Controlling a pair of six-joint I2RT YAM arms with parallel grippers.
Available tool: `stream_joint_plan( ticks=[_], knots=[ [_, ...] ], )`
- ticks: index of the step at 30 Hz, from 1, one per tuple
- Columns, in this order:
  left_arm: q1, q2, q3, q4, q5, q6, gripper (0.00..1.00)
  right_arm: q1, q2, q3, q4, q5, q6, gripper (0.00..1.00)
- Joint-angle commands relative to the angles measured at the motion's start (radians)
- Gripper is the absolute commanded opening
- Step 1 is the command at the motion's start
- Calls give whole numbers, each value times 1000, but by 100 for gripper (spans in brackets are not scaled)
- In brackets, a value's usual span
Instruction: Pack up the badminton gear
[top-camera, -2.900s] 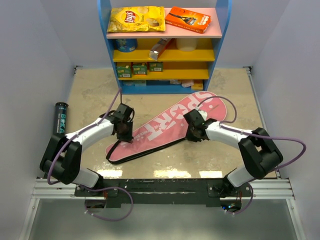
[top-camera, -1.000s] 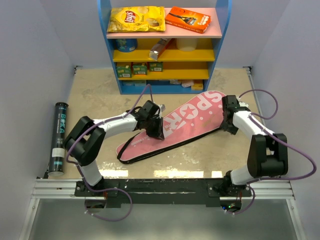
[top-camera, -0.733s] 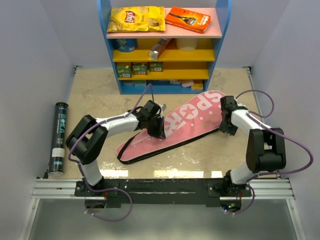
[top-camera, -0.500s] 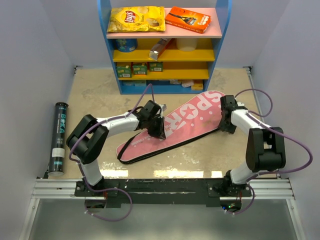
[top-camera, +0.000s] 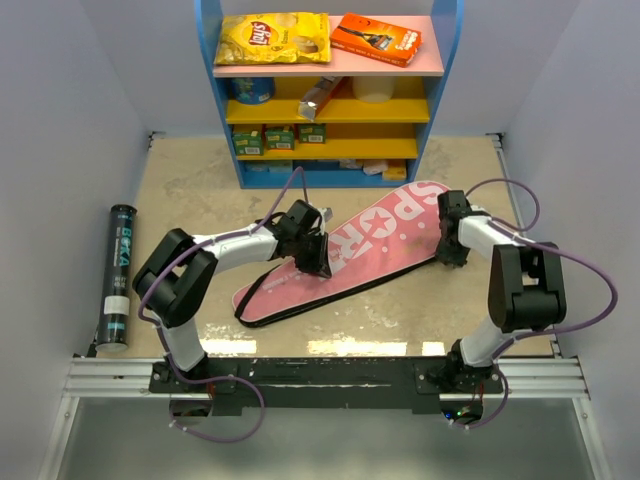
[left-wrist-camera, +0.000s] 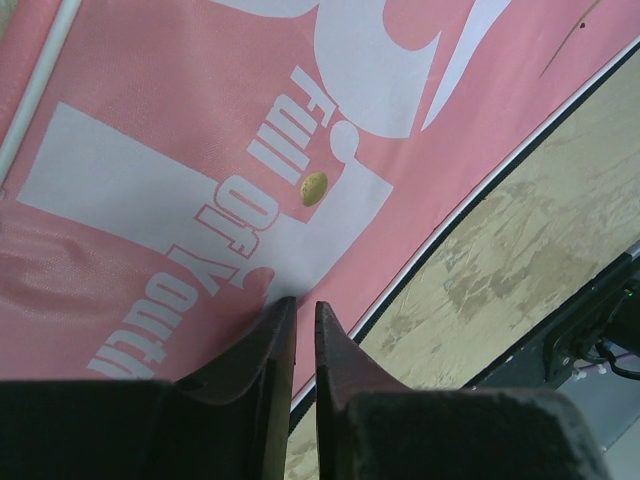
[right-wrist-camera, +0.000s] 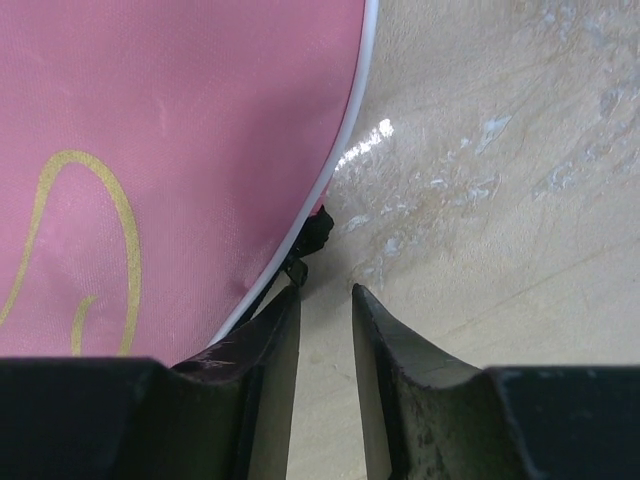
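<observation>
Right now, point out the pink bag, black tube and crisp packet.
pink bag (top-camera: 375, 250), top external view, mid body.
black tube (top-camera: 117, 272), top external view, mid length.
crisp packet (top-camera: 272, 38), top external view, centre.

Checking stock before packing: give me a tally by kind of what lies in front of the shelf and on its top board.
Pink bag: 1
Black tube: 1
Yellow crisp packet: 1
Orange box: 1
Total: 4

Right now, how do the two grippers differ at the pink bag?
The left gripper sits near mid-length on the pink bag, on its lettered face; the right gripper is at the wide end's rim, by a small black tab. The left's jaws are nearly closed, with nothing between them; the right's stand apart, holding nothing. Both point down at the bag.
</observation>
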Motion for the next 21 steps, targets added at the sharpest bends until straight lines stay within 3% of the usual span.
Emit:
stream_joint_plan(
  ticks=[1, 10, 19, 21],
  knots=[
    [15, 22, 2, 42, -28, 11, 18, -5, 26, 43, 24, 41, -3, 30],
    [17, 22, 0, 42, -30, 13, 18, -5, 74, 43, 53, 36, -17, 19],
    [18, 22, -4, 44, -27, 13, 17, -5, 94, 42, 87, 9, -52, 20],
    [20, 22, -4, 45, -27, 11, 17, -5, 110, 34, 98, -16, -61, 10]
  ],
)
